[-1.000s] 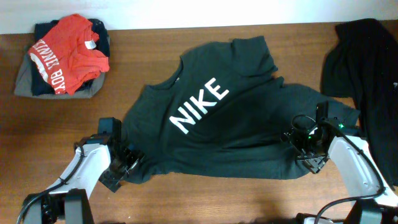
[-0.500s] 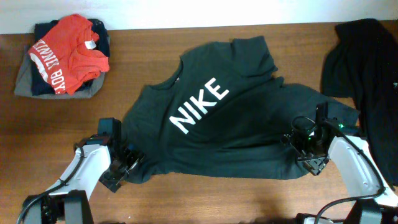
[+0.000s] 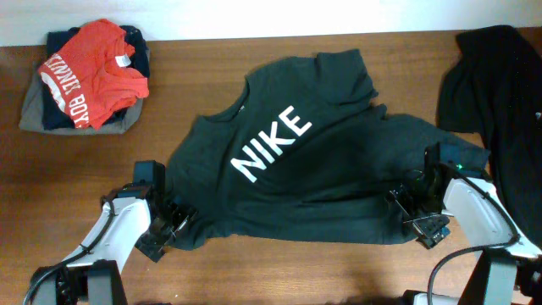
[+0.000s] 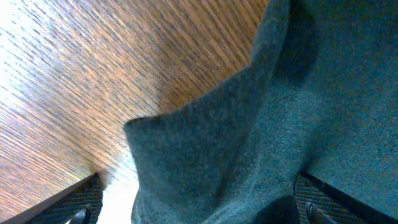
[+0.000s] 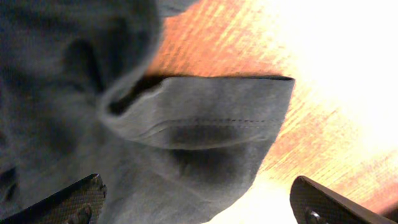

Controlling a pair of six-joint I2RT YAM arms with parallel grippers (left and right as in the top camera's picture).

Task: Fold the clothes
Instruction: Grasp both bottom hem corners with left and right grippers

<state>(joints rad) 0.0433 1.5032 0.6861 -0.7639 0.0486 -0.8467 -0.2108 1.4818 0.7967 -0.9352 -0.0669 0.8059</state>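
Both wrist views crop tightly. Only the tips of the left fingers (image 4: 78, 200) and the right fingers (image 5: 71, 202) show, at the bottom corners. From overhead, both sets are hard to pick out against dark cloth.

The left fingers stand wide apart with a raised fold (image 4: 205, 155) of shirt edge between them, gripping nothing. The right fingers are equally wide, either side of a stitched hem flap (image 5: 205, 124) lying on the wood. Whether any tip touches fabric is unclear.

The black T-shirt (image 3: 296, 169) lies spread mid-desk (image 3: 212, 76), its white NIKE lettering (image 3: 271, 142) facing up. A red tee (image 3: 93, 72) tops a pile at far left. Another dark garment (image 3: 495, 93) is cut off at the right edge.
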